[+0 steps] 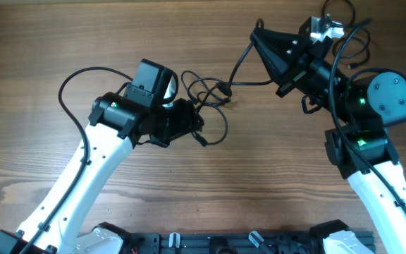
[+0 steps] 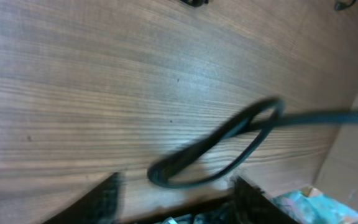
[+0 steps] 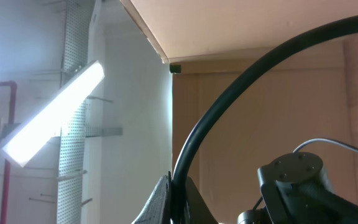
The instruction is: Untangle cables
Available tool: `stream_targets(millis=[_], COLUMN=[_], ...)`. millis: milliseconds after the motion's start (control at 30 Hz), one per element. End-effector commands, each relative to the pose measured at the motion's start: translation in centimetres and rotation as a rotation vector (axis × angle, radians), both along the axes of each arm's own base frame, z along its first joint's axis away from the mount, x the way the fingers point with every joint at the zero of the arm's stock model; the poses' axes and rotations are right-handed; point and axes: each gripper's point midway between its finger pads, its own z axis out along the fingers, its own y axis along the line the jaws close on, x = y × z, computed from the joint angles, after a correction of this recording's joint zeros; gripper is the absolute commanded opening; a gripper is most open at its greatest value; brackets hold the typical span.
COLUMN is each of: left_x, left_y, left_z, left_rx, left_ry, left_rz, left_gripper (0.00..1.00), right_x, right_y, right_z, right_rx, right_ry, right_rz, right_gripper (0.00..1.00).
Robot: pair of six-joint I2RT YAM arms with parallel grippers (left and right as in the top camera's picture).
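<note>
Both hands at the black cables [image 2: 328, 117]: left hand [image 2: 176, 183] wide around a loop, right hand [image 3: 170, 190] tight on a strand.

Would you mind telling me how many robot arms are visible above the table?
2. The left arm reaches the cable tangle at centre; the right arm is at upper right, its gripper holding a cable.

Passage across the middle of the table [image 1: 259, 176] was barred by the cables [image 1: 223, 89]; bare wood was left open nearer the front.
</note>
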Motion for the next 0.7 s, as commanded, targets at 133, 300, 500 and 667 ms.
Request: stream_targets(millis=[133,300,500,667], left_x=[0.26,0.63,0.64,0.65], left_y=[-0.67,-0.64,-0.65,-0.64], left_z=[0.34,0.31,0.31,0.31], left_rx=[-0.002,0.019,0.019,0.02], left_ry=[-0.033,-0.059,-0.059,-0.06], left_rz=[-0.025,-0.021,-0.021,-0.021], left_gripper=[0.51,0.43,0.31,0.14], right_x=[-0.67,-0.82,-1.09,-1.06], right_y=[0.31,0.41,0.6,0.6], right_z=[0.48,0.42,0.34,0.27], right_rx=[0.023,0.02,0.014,0.01], right_ry=[0.024,0.025,0.027,0.024], right_rz=[0.048,0.059,0.078,0.076], right_gripper=[0.04,0.04,0.04,0.05])
